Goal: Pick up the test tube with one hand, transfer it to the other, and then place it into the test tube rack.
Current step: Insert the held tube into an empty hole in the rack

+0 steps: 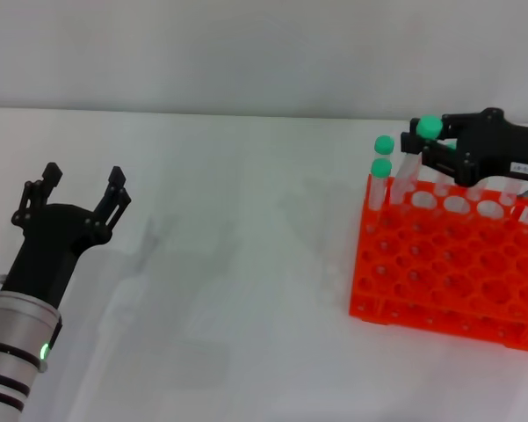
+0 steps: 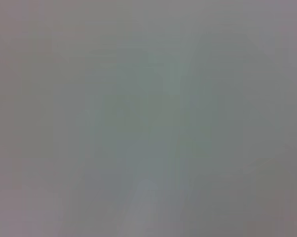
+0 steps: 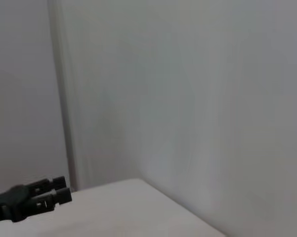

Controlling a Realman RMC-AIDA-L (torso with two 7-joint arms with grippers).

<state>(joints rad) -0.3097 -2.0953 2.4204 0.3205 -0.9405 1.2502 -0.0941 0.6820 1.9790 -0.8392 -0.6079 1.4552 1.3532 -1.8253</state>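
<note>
In the head view we see the orange test tube rack (image 1: pixel 448 268) standing on the white table (image 1: pixel 228 264) at the robot's right. The right gripper (image 1: pixel 432 148), a black boxy unit with a small white label, hovers over the rack's far edge. Its fingers are narrowed onto the test tube (image 1: pixel 415 160), whose round green cap (image 1: pixel 430 127) shows just above them and whose clear body slants down toward the rack's back row of holes. We cannot tell whether the tube's lower end has entered a hole. Two other green-capped tubes (image 1: pixel 380 180) stand upright in the rack's far left corner, just beside the held one.

The left gripper (image 1: pixel 79 195), a black claw on a white arm with a green light, hovers above the table's left side, well apart from the rack, its fingers spread wide and holding nothing. In the right wrist view we see that claw (image 3: pixel 52 195) far off before a pale wall. The left wrist view shows only a blurred grey field.
</note>
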